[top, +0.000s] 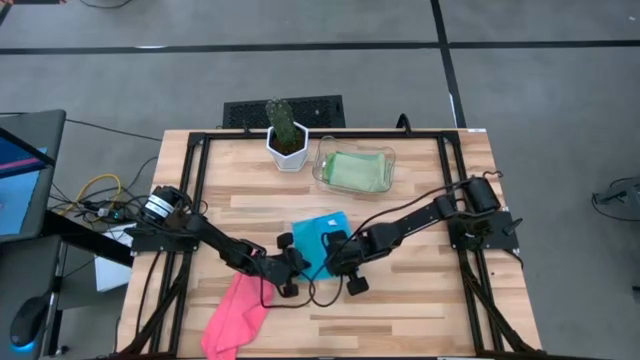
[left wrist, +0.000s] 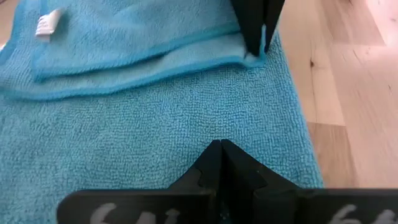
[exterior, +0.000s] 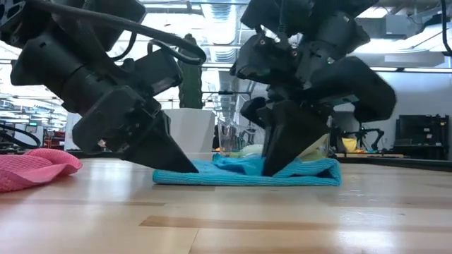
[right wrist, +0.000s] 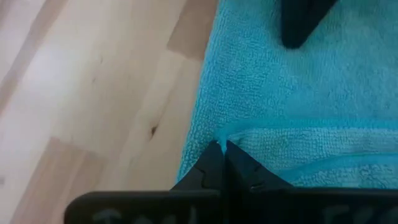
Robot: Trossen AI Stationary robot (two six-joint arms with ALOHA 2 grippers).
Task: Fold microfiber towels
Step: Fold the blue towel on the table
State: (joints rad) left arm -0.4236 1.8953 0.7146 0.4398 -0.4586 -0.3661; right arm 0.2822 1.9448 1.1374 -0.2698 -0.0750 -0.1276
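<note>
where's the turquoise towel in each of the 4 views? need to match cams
High view: turquoise towel at table centre, between both grippers.
Low view: flat, folded strip at mid-picture, under both grippers.
Left wrist view: fills most of the picture; wood at one side.
Right wrist view: fills one half; wood fills the other.
Shared landmark: the towel's folded-over edge.

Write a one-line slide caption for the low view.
Both shut grippers, left and right, press on the turquoise towel on the table; a pink towel lies aside.

Lab: exposed ceiling ducts [exterior: 226, 21], workbenches [exterior: 417, 159]
</note>
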